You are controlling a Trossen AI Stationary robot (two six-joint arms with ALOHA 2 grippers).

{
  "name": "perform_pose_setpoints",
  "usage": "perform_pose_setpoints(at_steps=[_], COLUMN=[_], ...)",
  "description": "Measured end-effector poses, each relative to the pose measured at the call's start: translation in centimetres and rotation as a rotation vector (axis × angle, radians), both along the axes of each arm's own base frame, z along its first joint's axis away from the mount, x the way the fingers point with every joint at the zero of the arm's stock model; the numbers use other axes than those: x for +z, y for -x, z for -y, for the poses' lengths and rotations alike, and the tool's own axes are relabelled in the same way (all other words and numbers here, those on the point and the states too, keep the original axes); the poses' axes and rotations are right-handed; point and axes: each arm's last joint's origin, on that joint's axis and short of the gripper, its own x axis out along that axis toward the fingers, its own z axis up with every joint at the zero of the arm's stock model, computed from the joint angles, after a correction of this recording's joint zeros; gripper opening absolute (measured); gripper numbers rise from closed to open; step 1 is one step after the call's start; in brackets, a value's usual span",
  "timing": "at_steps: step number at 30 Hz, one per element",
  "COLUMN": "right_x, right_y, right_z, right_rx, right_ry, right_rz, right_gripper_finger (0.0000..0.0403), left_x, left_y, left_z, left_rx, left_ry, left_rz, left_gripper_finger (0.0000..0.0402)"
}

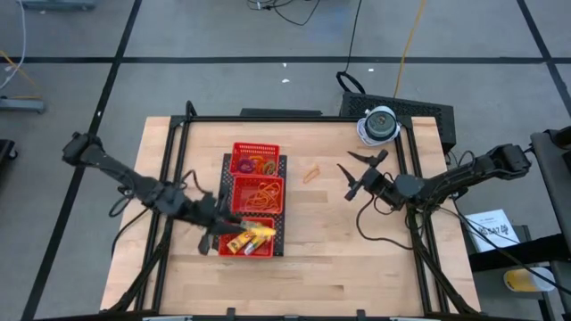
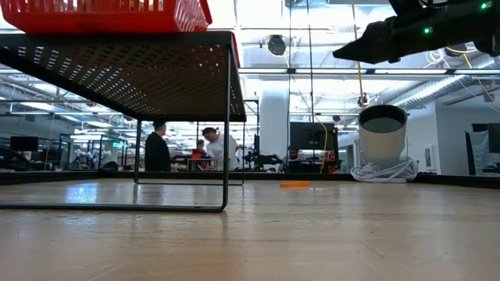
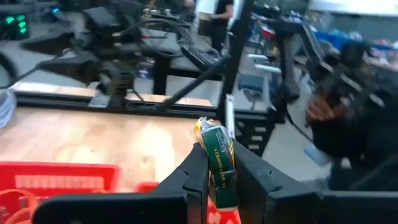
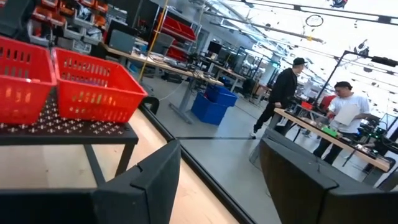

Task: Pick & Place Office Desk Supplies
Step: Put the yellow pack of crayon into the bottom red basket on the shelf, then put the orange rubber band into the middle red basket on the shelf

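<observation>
Left gripper [image 1: 217,234]: jaws pinching yellow stick [image 3: 221,165], over red tray [image 1: 234,165] near-end compartment. Advice: lower before release, keep inside rim. Orange loop [image 1: 310,173]: loose, table centre. Right gripper [image 1: 357,174]: jaws spread, empty, beside loop.

Grey floor [image 1: 223,85] marked with dark lines, cables [image 1: 294,11] trailing across it, seen from above. Pale wooden table [image 1: 312,259] edged by a black frame [image 1: 294,117]. Beyond the table, a large open workshop: white ceiling [image 2: 312,19] hung with bright lights, a white pillar [image 2: 273,117], long workbenches [image 4: 180,70] along an aisle. Blue bins [image 4: 214,102] on the floor beside one bench. Shelving with red bins [image 4: 177,28] farther back. Dark monitor [image 2: 311,136] on a distant desk. Two people [image 4: 314,112] stood by a bench [image 4: 336,140], one in dark clothes, one in white.
</observation>
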Motion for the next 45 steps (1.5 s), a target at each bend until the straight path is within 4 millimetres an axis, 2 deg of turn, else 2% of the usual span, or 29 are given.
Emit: perform_pose_setpoints(at_steps=[8,14,24,31,35,39,45], right_x=[0.0,-0.1,-0.1,-0.2,-1.3,-2.9,-6.5], right_y=[-0.1,-0.1,-0.1,-0.7,-1.6,-2.6,-4.5], right_z=[0.1,0.1,0.1,0.7,1.9,3.3,5.9], right_rx=[0.013,0.015,0.021,0.208,0.249,0.272,0.279], right_ry=[-0.001,-0.015,-0.044,-0.135,-0.212,-0.292,-0.427], right_rz=[0.0,0.009,0.034,0.102,0.09,0.034,-0.209], right_gripper_finger=[0.0204,0.0205,0.0205,0.0205,0.0204,0.0208,0.02], left_x=[-0.6,-1.1,-1.5,0.0,1.1,1.3,1.1], left_y=[1.3,1.2,1.2,1.5,1.8,1.7,1.2], left_z=[2.0,1.9,1.4,1.1,0.5,-0.3,-1.3], left_rx=[-0.023,-0.004,0.143,0.17,0.27,0.423,0.53], left_ry=[-0.142,-0.171,-0.168,-0.192,-0.249,-0.288,-0.301], left_rz=[0.029,-0.011,-0.057,0.06,0.139,0.131,0.1], left_gripper_finger=[0.0069,0.0102,0.0151,0.0165,0.0166,0.0166,0.0166])
